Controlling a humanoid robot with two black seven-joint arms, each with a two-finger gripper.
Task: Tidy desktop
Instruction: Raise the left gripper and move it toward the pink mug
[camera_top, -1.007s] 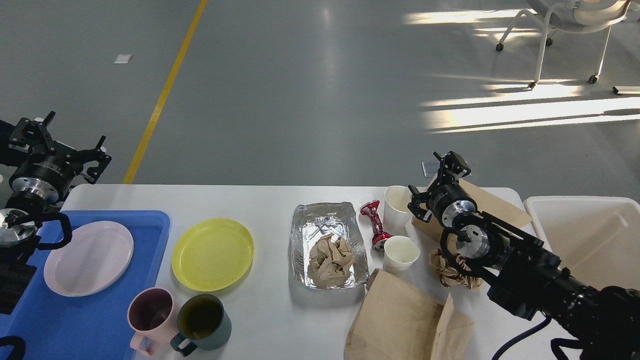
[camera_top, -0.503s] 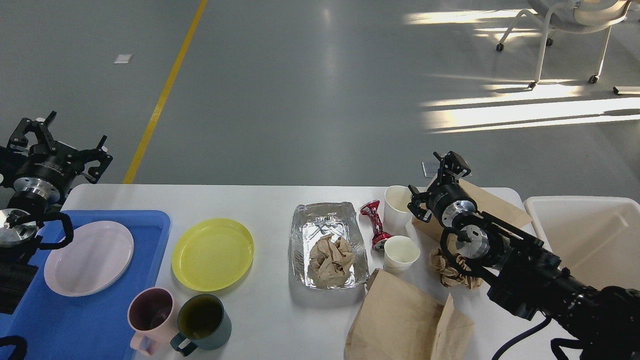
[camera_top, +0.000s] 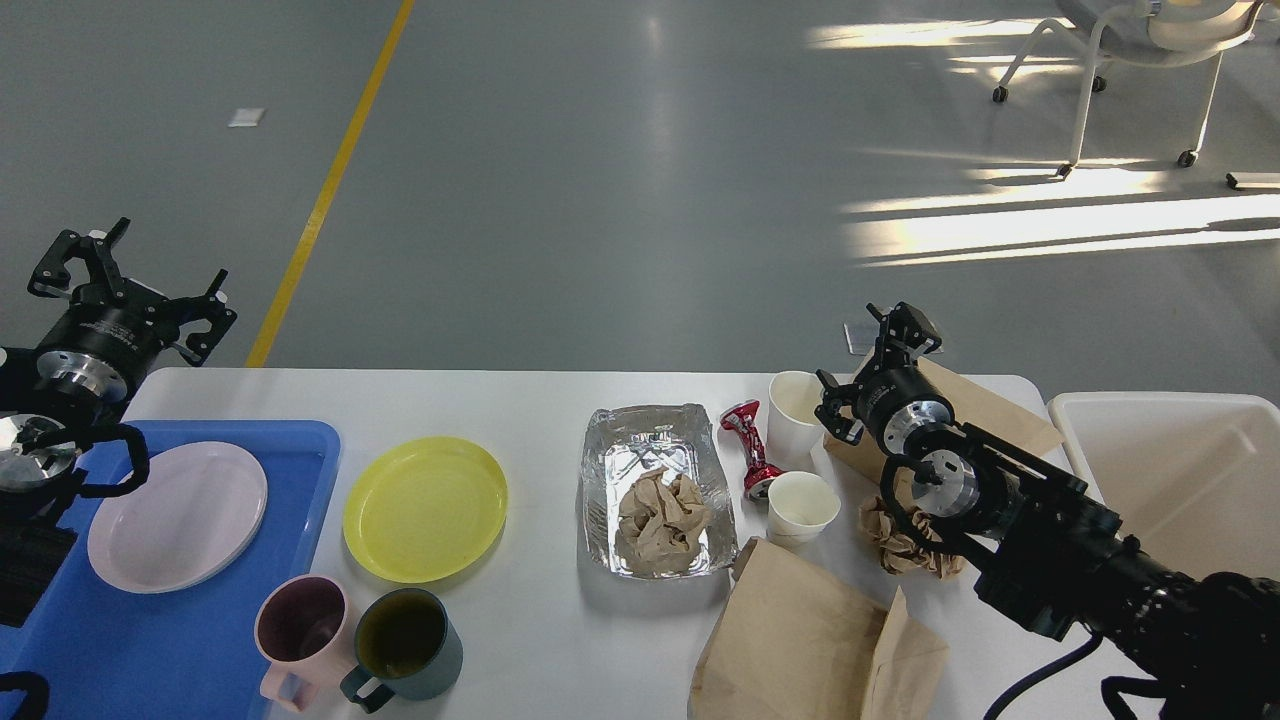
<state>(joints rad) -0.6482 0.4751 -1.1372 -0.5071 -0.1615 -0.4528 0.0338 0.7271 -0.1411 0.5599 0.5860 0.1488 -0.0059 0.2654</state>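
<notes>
The white desktop (camera_top: 540, 410) carries a yellow plate (camera_top: 425, 508), a pink cup (camera_top: 300, 628), a dark green cup (camera_top: 405, 640), a foil tray (camera_top: 655, 440) with crumpled brown paper (camera_top: 660, 518), a crushed red can (camera_top: 750, 445), two white paper cups (camera_top: 792, 405) (camera_top: 802, 505), a paper ball (camera_top: 900, 545) and brown paper bags (camera_top: 810, 640). My left gripper (camera_top: 130, 270) is open and empty above the desktop's far left corner. My right gripper (camera_top: 875, 365) is open and empty beside the far paper cup.
A blue tray (camera_top: 150, 650) at the left holds a pale pink plate (camera_top: 178, 515). An off-white bin (camera_top: 1180, 480) stands at the right edge. Another brown bag (camera_top: 990, 410) lies behind my right arm. A chair (camera_top: 1130, 60) stands on the floor far right.
My left gripper has shifted a little right. My right arm and the things on the desktop have not moved.
</notes>
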